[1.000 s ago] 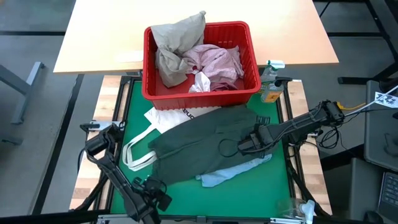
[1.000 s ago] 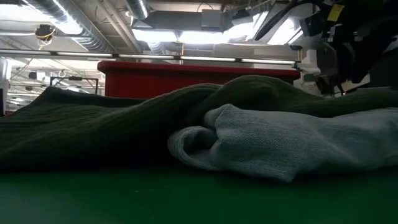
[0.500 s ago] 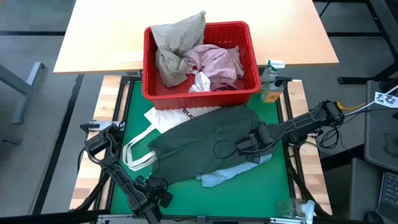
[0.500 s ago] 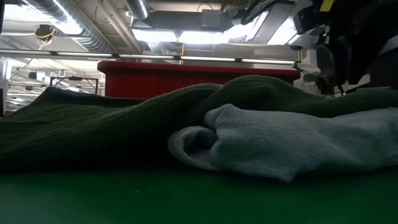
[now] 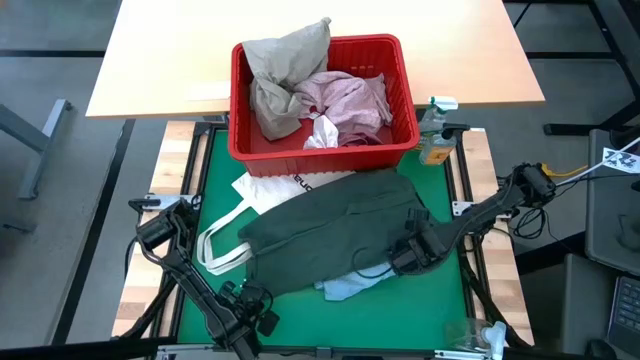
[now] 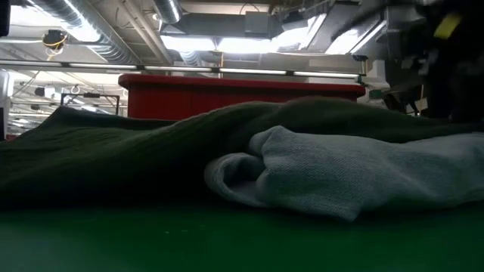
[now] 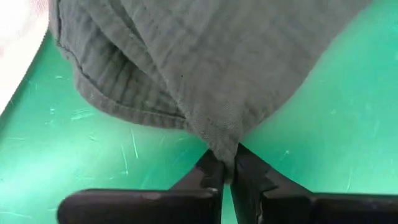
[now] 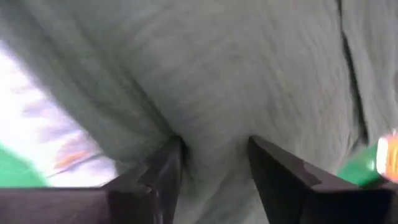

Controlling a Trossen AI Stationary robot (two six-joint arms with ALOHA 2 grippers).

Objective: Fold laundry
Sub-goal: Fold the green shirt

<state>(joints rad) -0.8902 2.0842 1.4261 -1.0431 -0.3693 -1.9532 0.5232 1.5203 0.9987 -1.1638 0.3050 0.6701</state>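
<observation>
A dark grey-green garment (image 5: 330,225) lies spread on the green mat (image 5: 215,165), its near part resting on a crumpled light blue garment (image 5: 345,287) (image 6: 340,174). My left gripper (image 5: 262,302) (image 7: 228,167) is at the dark garment's near-left corner, shut on it. My right gripper (image 5: 398,262) (image 8: 214,163) points down over the garment's near-right part, open, one finger on each side of a patch of the cloth. Beige, pink and white pieces lie heaped in the red basket (image 5: 400,150). My left gripper pinches the dark garment's near-left corner (image 7: 219,138) between its two fingers, which slant down from the near side. The corner is gathered to a point at the fingertips, and the rest of the garment lies on the mat. My right gripper: I cannot tell whether its open fingers touch the cloth.
A white tote bag (image 5: 262,190) with loop handles lies partly under the dark garment at the left. A spray bottle (image 5: 436,135) stands at the mat's far right corner. The red basket fills the far edge, with a wooden table (image 5: 180,50) behind it. Bare mat shows at the near edge.
My right gripper has gone down and toward the table's near edge, from the dark garment's right middle to its near-right part. The clothes lie as they did.
</observation>
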